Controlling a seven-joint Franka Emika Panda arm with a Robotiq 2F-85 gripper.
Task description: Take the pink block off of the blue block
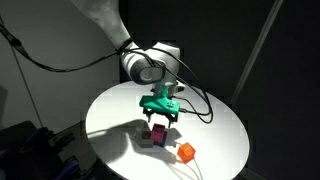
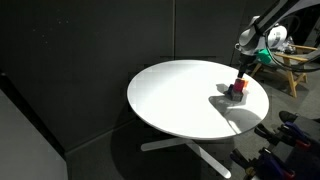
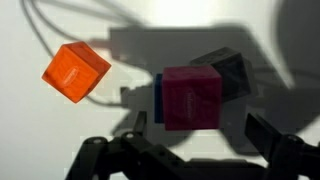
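The pink block (image 3: 190,97) sits on top of the blue block (image 3: 158,100), of which only a thin edge shows at the pink block's left in the wrist view. The stack stands on the round white table (image 1: 110,110) and shows in both exterior views (image 1: 157,131) (image 2: 238,87). My gripper (image 3: 185,155) is open and empty. It hangs just above the stack, with one finger on each side (image 1: 160,119) (image 2: 243,68). It does not touch the blocks.
An orange cube (image 3: 76,72) lies apart from the stack, near the table's edge (image 1: 186,152). A dark grey cube (image 3: 228,70) sits right beside the stack. Cables run from the arm across the table. A wooden chair (image 2: 295,62) is beyond the table.
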